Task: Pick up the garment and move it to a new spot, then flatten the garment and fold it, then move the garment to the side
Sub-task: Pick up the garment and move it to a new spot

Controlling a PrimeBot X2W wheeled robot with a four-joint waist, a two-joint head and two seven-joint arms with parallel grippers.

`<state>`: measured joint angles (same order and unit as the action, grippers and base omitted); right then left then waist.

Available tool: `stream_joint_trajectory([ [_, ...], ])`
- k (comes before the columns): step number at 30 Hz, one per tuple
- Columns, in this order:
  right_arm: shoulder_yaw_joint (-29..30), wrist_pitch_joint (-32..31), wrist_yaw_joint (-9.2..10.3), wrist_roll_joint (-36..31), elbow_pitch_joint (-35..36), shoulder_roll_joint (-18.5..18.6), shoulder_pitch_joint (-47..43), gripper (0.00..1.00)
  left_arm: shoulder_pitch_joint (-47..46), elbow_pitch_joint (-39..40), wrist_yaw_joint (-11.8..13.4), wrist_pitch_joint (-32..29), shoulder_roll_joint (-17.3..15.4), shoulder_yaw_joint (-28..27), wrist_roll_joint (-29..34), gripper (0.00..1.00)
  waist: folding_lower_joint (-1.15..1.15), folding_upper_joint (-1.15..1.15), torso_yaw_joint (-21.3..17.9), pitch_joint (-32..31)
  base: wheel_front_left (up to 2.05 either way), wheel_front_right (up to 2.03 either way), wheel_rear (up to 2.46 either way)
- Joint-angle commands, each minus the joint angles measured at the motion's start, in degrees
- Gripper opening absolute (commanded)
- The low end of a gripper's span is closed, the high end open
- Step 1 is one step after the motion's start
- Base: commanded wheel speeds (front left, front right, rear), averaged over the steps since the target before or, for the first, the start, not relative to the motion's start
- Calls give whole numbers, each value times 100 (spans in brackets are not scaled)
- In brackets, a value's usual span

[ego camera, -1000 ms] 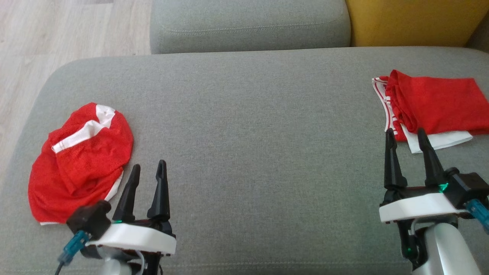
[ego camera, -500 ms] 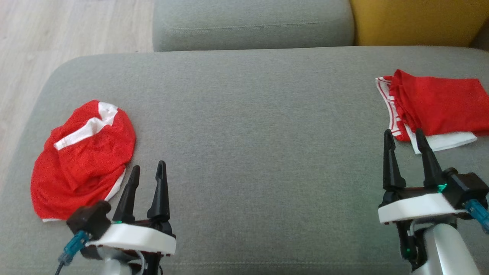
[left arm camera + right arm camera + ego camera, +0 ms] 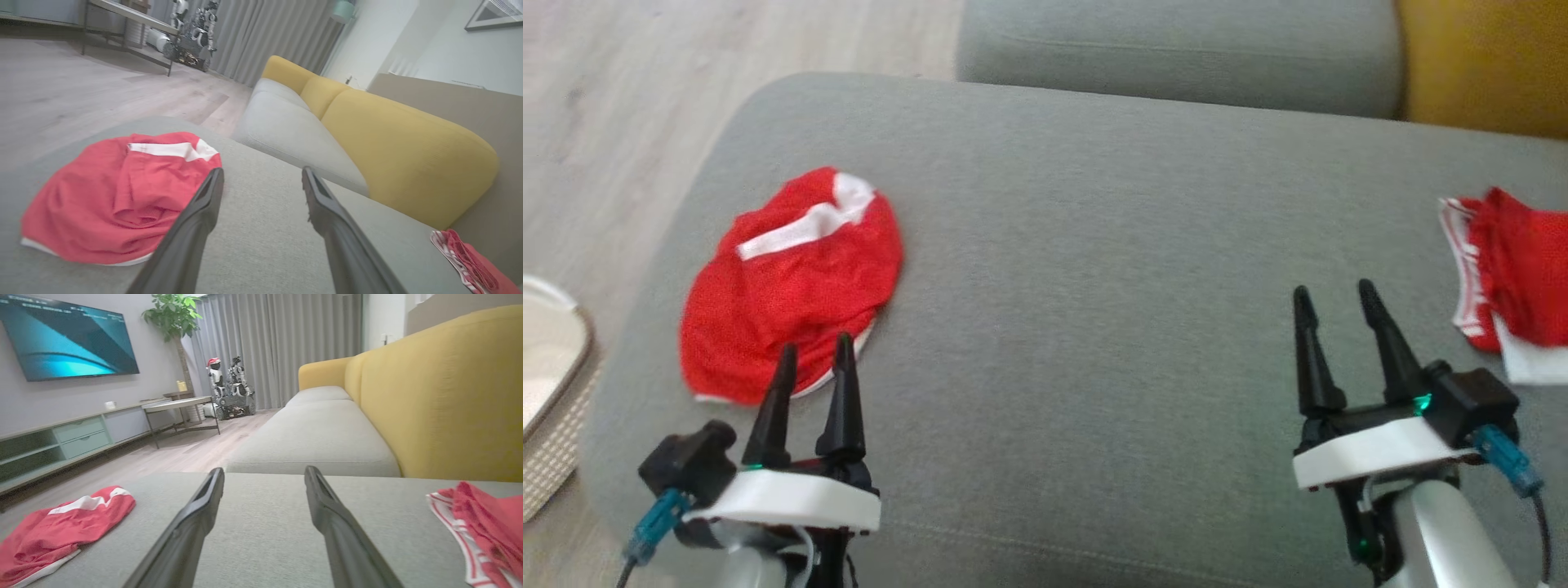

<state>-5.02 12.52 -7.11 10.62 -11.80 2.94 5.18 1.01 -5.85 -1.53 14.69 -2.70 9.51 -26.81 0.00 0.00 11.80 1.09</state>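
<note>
The garment is a crumpled red mesh piece with a white stripe, lying at the left end of the grey seat cushion. It also appears in the left wrist view and the right wrist view. My left gripper is open and empty, its fingertips at the garment's near edge; in the wrist view the garment lies just left of its fingers. My right gripper is open and empty over bare cushion, far right of the garment.
A second red-and-white garment lies folded at the cushion's right end. A white woven basket stands on the wood floor left of the sofa. Another grey cushion and the yellow backrest lie beyond.
The head camera has swung left, so the whole picture has shifted right and the basket has come into view. My left fingertips now reach the garment's near edge. Both grippers stay open.
</note>
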Motion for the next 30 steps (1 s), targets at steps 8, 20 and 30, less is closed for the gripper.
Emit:
stream_joint_trajectory([
  [8,-366,0,-37,155,118,-6,55,100,-41,259,-14,31,-18,-345,46,100,0,0,758,-144,0,0,0],
  [20,-603,24,-37,278,27,-6,75,100,35,329,41,31,-18,-525,-1,100,0,0,858,-76,0,0,0],
  [30,-444,-168,-37,48,295,-3,309,100,-573,-57,-82,31,-18,-949,215,100,0,0,432,523,0,0,0],
])
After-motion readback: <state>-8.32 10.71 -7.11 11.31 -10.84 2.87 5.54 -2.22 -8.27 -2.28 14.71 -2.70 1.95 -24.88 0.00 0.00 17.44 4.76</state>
